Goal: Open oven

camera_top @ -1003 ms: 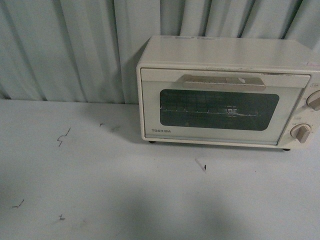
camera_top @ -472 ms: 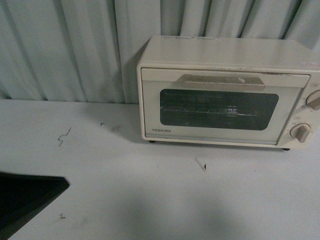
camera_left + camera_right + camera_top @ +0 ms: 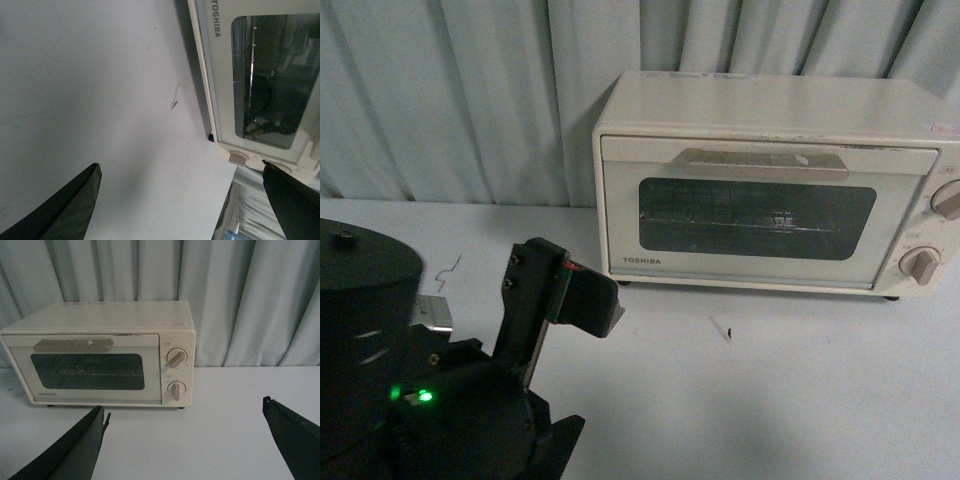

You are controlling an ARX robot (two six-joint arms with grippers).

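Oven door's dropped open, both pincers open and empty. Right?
Not quite. The oven door is shut: upright and flush with the front, with the handle at its top edge. The front and right wrist views show it. The left pincer and right pincer are open and empty, as you said.

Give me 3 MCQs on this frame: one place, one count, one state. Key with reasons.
1. From the front, the oven stands: A) far left B) front centre C) right, back by the curtain.
2. Round knobs on it: A) one B) two C) four.
3. The door is: A) shut B) half down C) fully down.
Key: 1 C: it sits on the table, right side, near the curtain. 2 B: two knobs stacked beside the door. 3 A: door flush, handle at top.
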